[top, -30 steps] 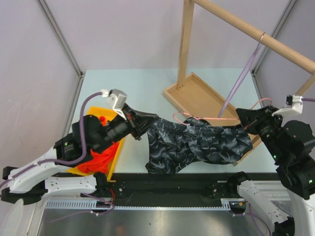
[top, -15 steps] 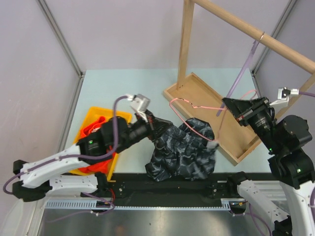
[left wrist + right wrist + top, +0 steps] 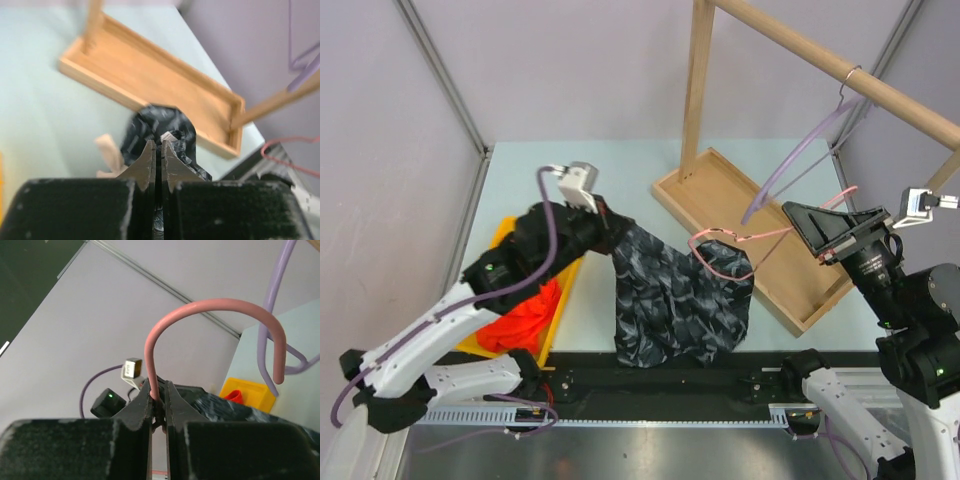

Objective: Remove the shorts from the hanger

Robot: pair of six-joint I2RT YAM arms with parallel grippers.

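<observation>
**Shorts, two pairs.**
- One dark pair with a grey mottled pattern point(image 3: 670, 305). It is held up at its upper left corner and draped down to the near edge of the counter point(image 3: 620, 170). A pink wire is laid against its upper right part; whether the fabric is threaded on that wire cannot be told.
- One orange pair point(image 3: 520, 318), heaped in the bin at the left, apart from both tools.

**Hangers, two.**
- One pink hanger point(image 3: 215, 304), held by its hook and off the rail.
- One lilac hanger point(image 3: 798, 158), hooked over the rail and bare.

**Tools, two.**
- Left tool point(image 3: 156, 150): jaws pressed together on a fold of the dark shorts.
- Right tool point(image 3: 159, 392): jaws clamped narrowly on the shank of the pink hanger, raised above the right side of the counter.

**Bin, one.** Yellow point(image 3: 558, 305), set at the near left of the counter.

**Rack, one.** Wooden, made up of a sloping rail point(image 3: 800, 50), an upright post and a tray-shaped base point(image 3: 720, 200).
</observation>
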